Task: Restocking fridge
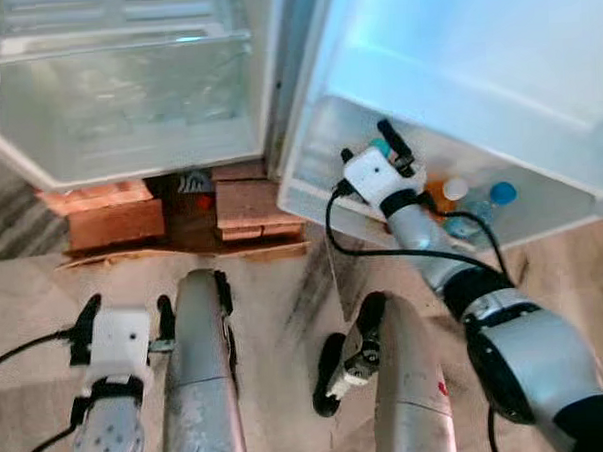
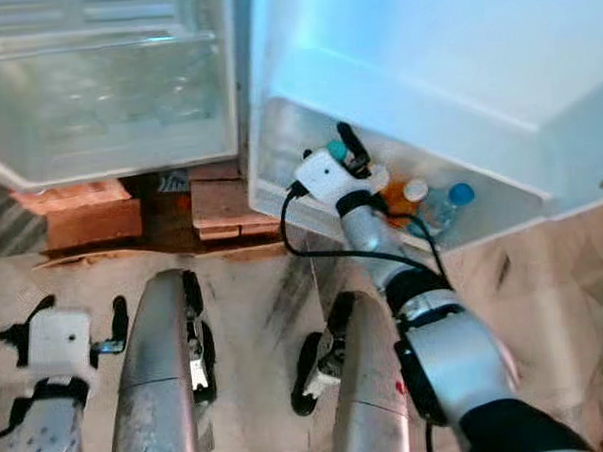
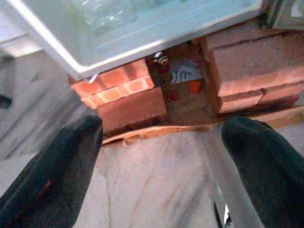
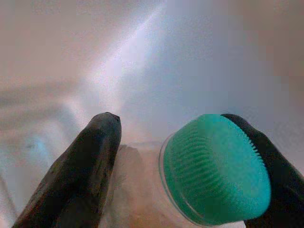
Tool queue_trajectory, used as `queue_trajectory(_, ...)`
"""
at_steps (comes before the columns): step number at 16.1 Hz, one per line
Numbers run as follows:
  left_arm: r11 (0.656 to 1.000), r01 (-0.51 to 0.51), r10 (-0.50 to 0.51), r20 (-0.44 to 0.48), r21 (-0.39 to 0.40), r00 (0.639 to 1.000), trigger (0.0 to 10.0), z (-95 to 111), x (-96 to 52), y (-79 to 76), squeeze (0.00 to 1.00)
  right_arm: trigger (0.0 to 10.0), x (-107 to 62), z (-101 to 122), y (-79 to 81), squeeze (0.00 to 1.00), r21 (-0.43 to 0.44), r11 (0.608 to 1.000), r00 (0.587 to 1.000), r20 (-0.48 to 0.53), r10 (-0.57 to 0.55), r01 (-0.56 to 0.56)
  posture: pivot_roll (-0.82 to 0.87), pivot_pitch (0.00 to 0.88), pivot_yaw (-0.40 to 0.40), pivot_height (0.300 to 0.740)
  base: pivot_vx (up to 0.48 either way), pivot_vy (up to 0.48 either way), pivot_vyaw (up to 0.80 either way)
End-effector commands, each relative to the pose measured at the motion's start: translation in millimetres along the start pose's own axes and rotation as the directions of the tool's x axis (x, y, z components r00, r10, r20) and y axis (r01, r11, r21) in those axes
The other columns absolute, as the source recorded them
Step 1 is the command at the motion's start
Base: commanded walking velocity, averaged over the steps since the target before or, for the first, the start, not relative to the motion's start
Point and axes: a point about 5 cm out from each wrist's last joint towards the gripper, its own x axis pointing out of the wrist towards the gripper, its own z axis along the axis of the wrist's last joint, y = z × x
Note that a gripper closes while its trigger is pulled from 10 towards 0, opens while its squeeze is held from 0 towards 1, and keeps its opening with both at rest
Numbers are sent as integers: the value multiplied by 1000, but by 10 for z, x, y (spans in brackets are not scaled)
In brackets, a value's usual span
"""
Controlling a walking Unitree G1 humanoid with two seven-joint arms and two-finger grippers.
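Observation:
The fridge stands open, its door [image 1: 455, 69] swung to the right. My right gripper [image 1: 386, 142] reaches into the door's bottom shelf [image 1: 310, 201]. It is shut on a bottle with a teal cap [image 4: 213, 166]; the cap rests against one finger [image 4: 275, 171], and the pale bottle body lies between the two. The teal cap [image 2: 335, 148] also peeks out beside the wrist block. Three more bottles stand in that shelf: two orange ones with white caps [image 1: 450, 191] and a clear one with a blue cap [image 1: 500, 194]. My left gripper [image 1: 125, 316] hangs low over the floor, open and holding nothing.
The fridge's clear lower drawer [image 1: 116, 114] is at upper left. Red bricks [image 3: 128, 95] prop up the fridge, with small litter in the gap [image 3: 183, 76] between them. My two silver legs [image 1: 203, 370] stand on the pale floor below.

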Motion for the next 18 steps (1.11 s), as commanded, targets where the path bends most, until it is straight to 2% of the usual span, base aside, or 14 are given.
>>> queue_trajectory(1,1000,15,-15,-49,1,999,10000,-131,-16,-35,0,10000,-35,-1,-101,1000,28,999,999,49,-19,17,342,278,-122,563,0,0,0)
queue_trajectory(2,1000,18,-18,-50,1,999,10000,-144,18,-45,0,10000,-40,7,-106,1000,31,999,998,60,-23,21,339,272,-121,563,0,0,0)
queue_trajectory(3,1000,21,-21,-40,-2,999,10000,-133,45,-50,0,10000,-50,27,-116,1000,73,997,996,80,-28,22,327,254,-117,563,0,0,0)
queue_trajectory(5,1000,27,-27,-22,-8,999,10000,-124,140,-73,0,10000,-121,94,-123,1000,214,977,986,159,-47,12,305,218,-111,563,0,0,0)
queue_trajectory(6,1000,26,-27,-17,-11,999,10000,-131,190,-96,0,10000,-259,77,-65,1000,283,959,983,177,-55,3,287,179,-100,563,0,0,0)
queue_trajectory(7,1000,26,-26,-15,-14,1000,10000,-141,207,-105,0,10000,-361,42,-28,1000,311,950,983,173,-58,1,284,172,-98,563,0,0,0)
queue_trajectory(8,1000,25,-25,-14,-18,1000,10000,-157,216,-112,0,10000,-483,-1,47,1000,383,924,987,155,-42,-21,268,151,-93,563,0,0,0)
queue_trajectory(9,999,26,-26,-13,-24,1000,10000,-175,225,-124,0,10000,-660,-100,85,1000,451,892,993,90,-74,25,258,142,-91,563,0,0,0)
queue_trajectory(11,998,36,-36,-9,-42,999,10000,-191,250,-171,0,10000,-1050,-290,168,1000,510,852,993,-50,-104,115,249,121,-87,563,0,0,0)
queue_trajectory(12,998,36,-36,-3,-47,999,10000,-185,270,-184,0,10000,-1108,-329,195,188,541,826,987,-116,-112,158,244,110,-84,563,0,0,0)
queue_trajectory(13,998,34,-34,11,-56,999,10000,-158,312,-204,0,10000,-1162,-398,218,0,575,783,965,-230,-122,236,239,102,-79,563,0,0,0)
queue_trajectory(15,997,44,-41,49,-63,998,10000,-67,373,-230,0,10000,-1137,-338,203,0,566,797,972,-206,-110,210,236,94,-70,563,0,0,0)
queue_trajectory(17,993,90,-84,79,-77,993,10000,-11,429,-288,0,10000,-1096,-307,163,0,631,739,967,-226,-115,235,216,92,-67,573,0,0,0)
queue_trajectory(18,991,109,-102,89,-75,991,10000,-3,431,-313,0,10000,-1083,-318,136,0,628,735,961,-245,-128,258,213,92,-71,583,0,0,0)
